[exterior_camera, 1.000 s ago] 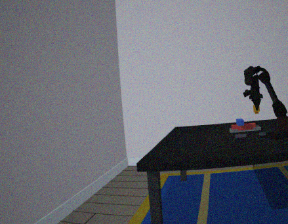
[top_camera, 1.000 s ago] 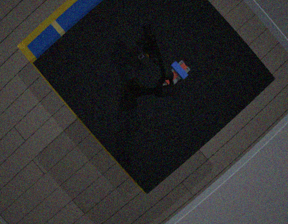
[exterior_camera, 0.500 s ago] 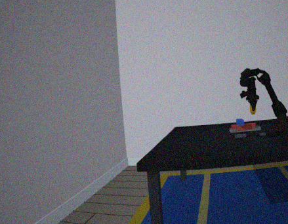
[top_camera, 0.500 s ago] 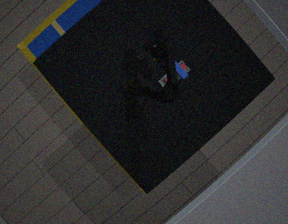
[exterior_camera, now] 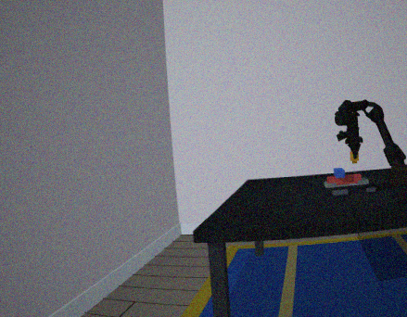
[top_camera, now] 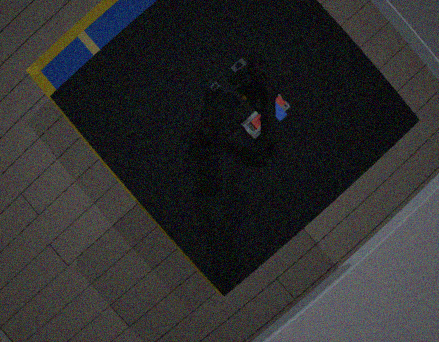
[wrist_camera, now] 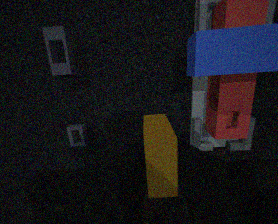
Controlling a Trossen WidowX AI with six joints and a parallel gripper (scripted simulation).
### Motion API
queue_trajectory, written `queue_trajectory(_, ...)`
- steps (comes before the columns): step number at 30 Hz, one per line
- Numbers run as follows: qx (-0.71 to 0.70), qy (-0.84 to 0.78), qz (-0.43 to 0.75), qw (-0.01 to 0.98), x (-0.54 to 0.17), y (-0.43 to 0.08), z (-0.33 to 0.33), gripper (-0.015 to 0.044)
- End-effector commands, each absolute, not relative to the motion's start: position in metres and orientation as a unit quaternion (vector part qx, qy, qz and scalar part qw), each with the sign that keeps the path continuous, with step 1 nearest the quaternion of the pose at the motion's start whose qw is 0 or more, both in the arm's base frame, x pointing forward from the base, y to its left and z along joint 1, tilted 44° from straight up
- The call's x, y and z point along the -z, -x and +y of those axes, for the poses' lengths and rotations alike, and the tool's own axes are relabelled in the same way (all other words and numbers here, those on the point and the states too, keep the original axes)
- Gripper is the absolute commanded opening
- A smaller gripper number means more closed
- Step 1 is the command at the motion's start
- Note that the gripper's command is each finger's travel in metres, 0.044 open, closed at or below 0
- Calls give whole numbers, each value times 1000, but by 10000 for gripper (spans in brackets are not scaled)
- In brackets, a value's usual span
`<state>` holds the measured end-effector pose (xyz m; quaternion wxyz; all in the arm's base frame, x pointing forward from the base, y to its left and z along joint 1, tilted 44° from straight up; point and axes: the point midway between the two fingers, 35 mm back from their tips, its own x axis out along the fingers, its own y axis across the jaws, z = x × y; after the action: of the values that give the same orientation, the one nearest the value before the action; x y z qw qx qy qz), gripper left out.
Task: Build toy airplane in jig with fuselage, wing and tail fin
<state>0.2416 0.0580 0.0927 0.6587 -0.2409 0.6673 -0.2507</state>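
Observation:
The red fuselage [top_camera: 256, 121] [exterior_camera: 355, 178] [wrist_camera: 230, 97] lies in the light grey cradle [exterior_camera: 332, 185] [wrist_camera: 198, 105]. The blue wing [top_camera: 280, 112] [exterior_camera: 339, 172] [wrist_camera: 235, 50] lies across the top of the fuselage; its tab is hidden. A small dark socket shows near the fuselage's tail end in the wrist view. My gripper [exterior_camera: 355, 154] is shut on the yellow tail fin [top_camera: 244, 97] [exterior_camera: 354, 159] [wrist_camera: 161, 160] and holds it above the table, beside the fuselage's tail end in the wrist view. The arm hides the middle of the fuselage in the top view.
Two grey holders, a larger one [wrist_camera: 61, 69] and a smaller one [wrist_camera: 76, 128], stand empty on the black table [top_camera: 141, 151] [exterior_camera: 270, 209], to the left of the cradle in the wrist view. The arm reaches over from its base at the right in the exterior view.

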Motion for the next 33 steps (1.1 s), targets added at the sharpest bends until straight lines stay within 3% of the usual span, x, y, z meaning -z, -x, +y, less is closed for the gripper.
queue_trajectory(1, 251, 245, 668, 656, -99, -240, 45, 0)
queue_trajectory(33, 275, 255, 663, 648, -144, -220, -42, 0)
